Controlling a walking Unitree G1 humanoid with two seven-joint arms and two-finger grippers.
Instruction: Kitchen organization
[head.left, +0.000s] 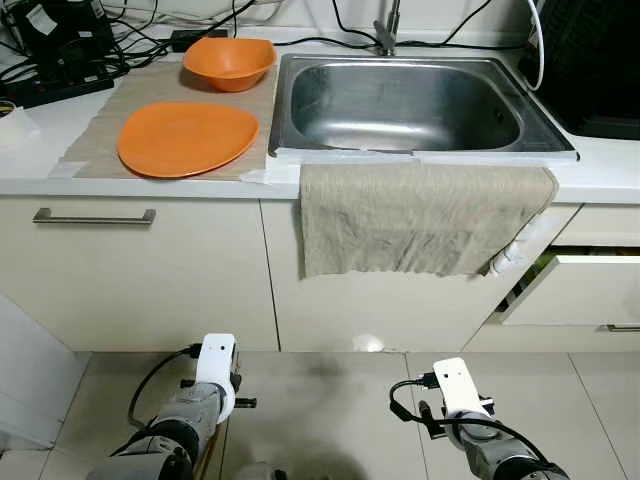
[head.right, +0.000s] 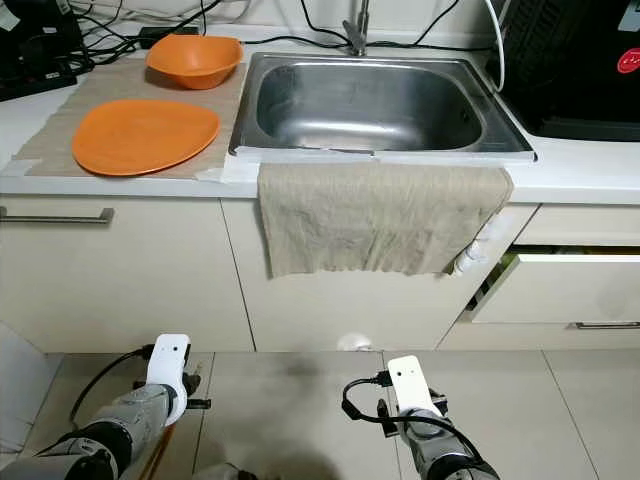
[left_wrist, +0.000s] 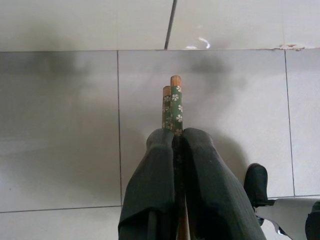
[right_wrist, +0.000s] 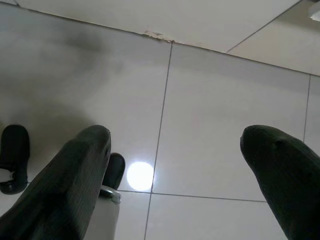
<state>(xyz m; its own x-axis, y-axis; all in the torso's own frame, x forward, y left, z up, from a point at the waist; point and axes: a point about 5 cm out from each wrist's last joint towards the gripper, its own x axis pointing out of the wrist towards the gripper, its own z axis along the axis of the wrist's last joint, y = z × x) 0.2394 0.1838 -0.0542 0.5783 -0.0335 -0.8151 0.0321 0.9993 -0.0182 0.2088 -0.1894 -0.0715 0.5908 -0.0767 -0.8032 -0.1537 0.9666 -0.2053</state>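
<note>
The left gripper (left_wrist: 172, 150) hangs low over the tiled floor (left_wrist: 60, 125), and its fingers (left_wrist: 155, 185) are closed on a pair of chopsticks (left_wrist: 172, 102) with a green flower pattern; the wooden tips stick out beyond the fingers in the centre of the left wrist view. The right gripper (right_wrist: 175, 165) also hangs over the floor, its fingers wide apart and holding nothing.

In the upper left of the left eye view, an orange plate (head.left: 187, 137) and an orange bowl (head.left: 229, 62) lie on a cloth on the counter (head.left: 30, 150). In the upper centre is the steel sink (head.left: 405, 100), with a beige towel (head.left: 420, 215) hanging over its front edge. At the right edge a drawer (head.left: 585, 285) stands partly open.

I judge the task to be only partly done: the chopsticks are picked up but not yet put away, perhaps into the open drawer. The plate and bowl may also still need a place.
</note>
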